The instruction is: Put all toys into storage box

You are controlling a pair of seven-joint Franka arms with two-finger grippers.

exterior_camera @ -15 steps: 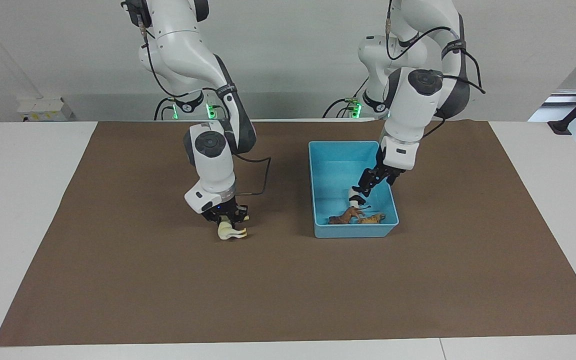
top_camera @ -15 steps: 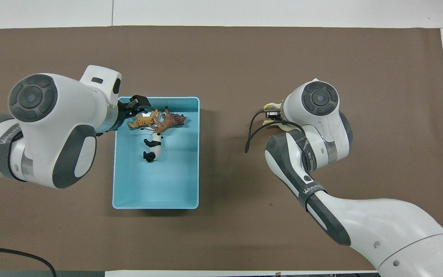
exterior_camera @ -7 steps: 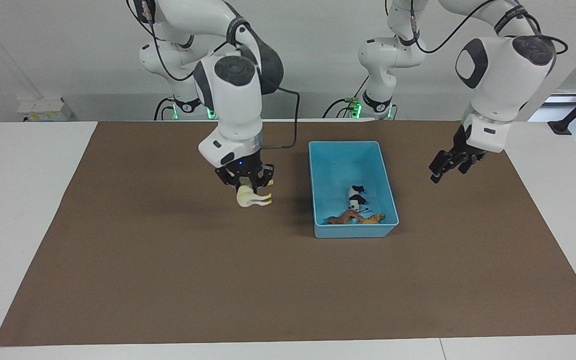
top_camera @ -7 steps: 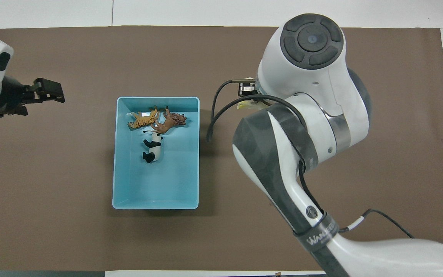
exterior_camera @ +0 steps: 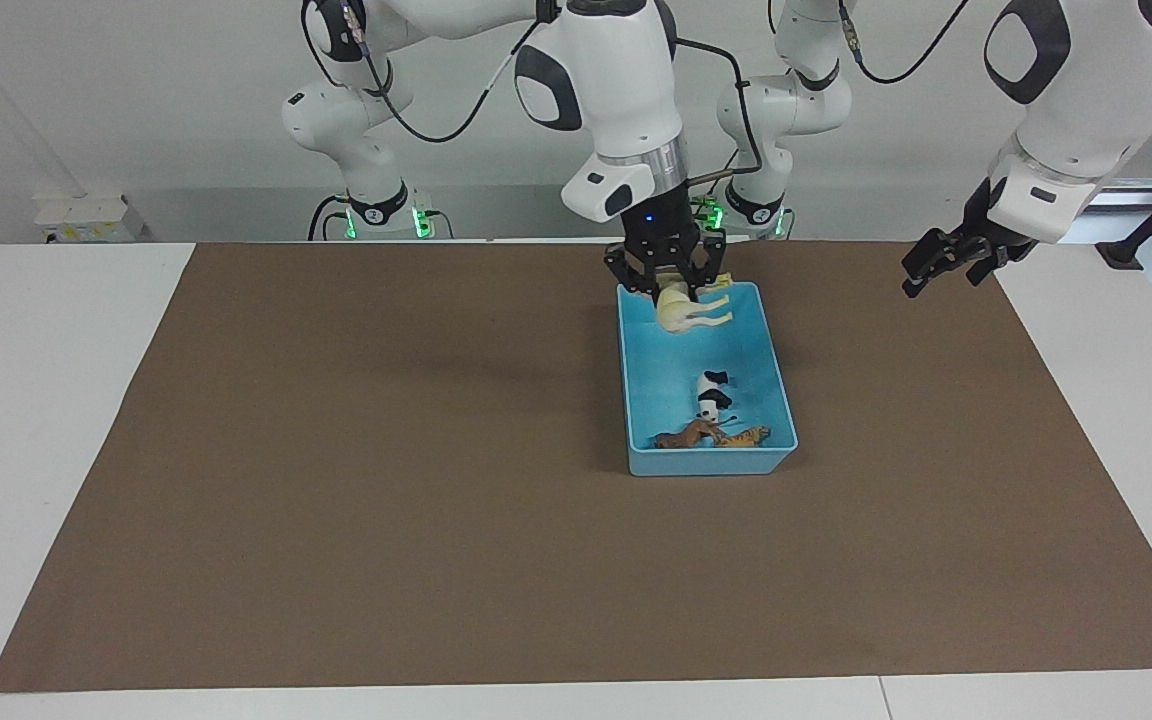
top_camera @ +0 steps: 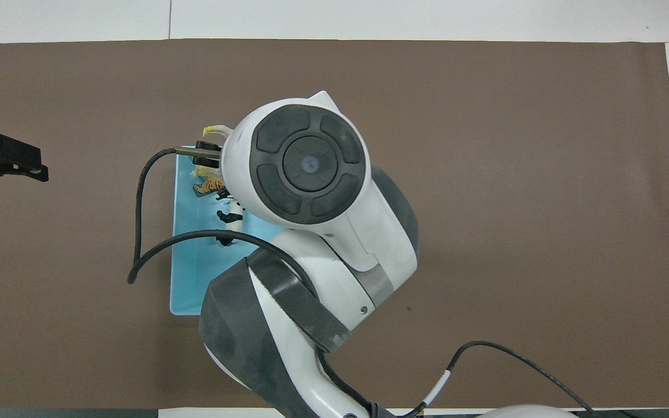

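Facing view shows my right claw (exterior_camera: 673,287) clamped on the horse (exterior_camera: 684,312) above the storage box (exterior_camera: 776,370) near the counter's robot-side edge, so I'd lower before letting go, clear of the panda (exterior_camera: 711,391), while my left claw (exterior_camera: 944,262) waits, fingers parted.

Cream horse (exterior_camera: 688,312) hangs over blue box (exterior_camera: 778,375); panda (exterior_camera: 711,392), lion (exterior_camera: 688,435), tiger (exterior_camera: 746,436) lie inside

brown mat (exterior_camera: 386,500) covers most of white table (exterior_camera: 36,400); small white box (exterior_camera: 86,217) sits nr wall, at right arm's end.
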